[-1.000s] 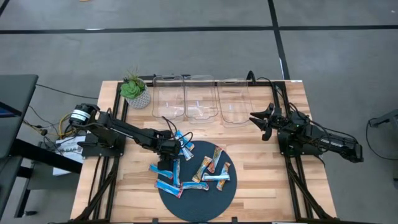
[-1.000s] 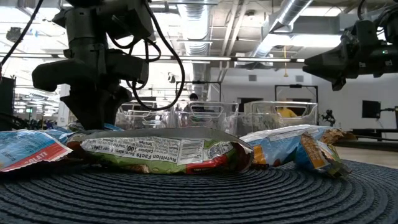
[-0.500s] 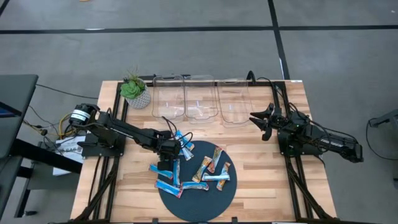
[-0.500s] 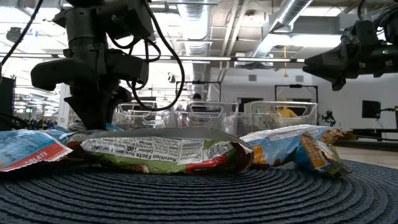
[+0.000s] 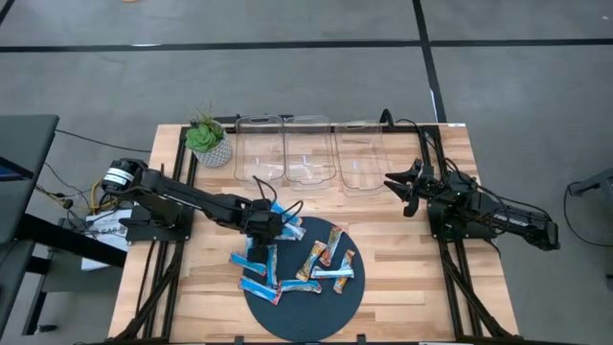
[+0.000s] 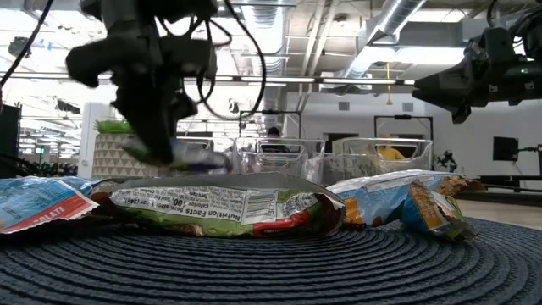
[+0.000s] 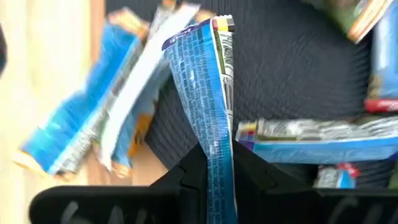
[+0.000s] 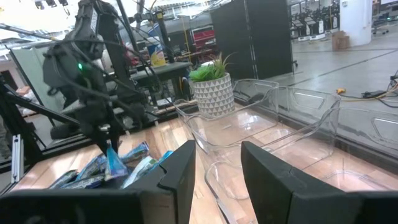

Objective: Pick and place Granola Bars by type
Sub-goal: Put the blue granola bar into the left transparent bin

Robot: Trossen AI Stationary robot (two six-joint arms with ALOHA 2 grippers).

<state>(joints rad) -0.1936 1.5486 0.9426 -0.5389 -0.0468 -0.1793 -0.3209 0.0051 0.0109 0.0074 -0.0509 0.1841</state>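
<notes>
Left hand (image 5: 265, 222), which a second ago was down among the wrappers at the mat's edge, has now risen with its fingers pinched on a blue-and-white granola bar (image 7: 208, 106) that hangs clear of the pile. That looks like the pick finished, with the carry to a bin next. The other granola bars (image 5: 305, 266) lie on and beside the dark round mat (image 5: 316, 307). At the counter's (image 5: 402, 268) far edge, three clear bins (image 5: 308, 153) appear empty. Right hand (image 5: 406, 188) waits beside them, half open, holding nothing.
</notes>
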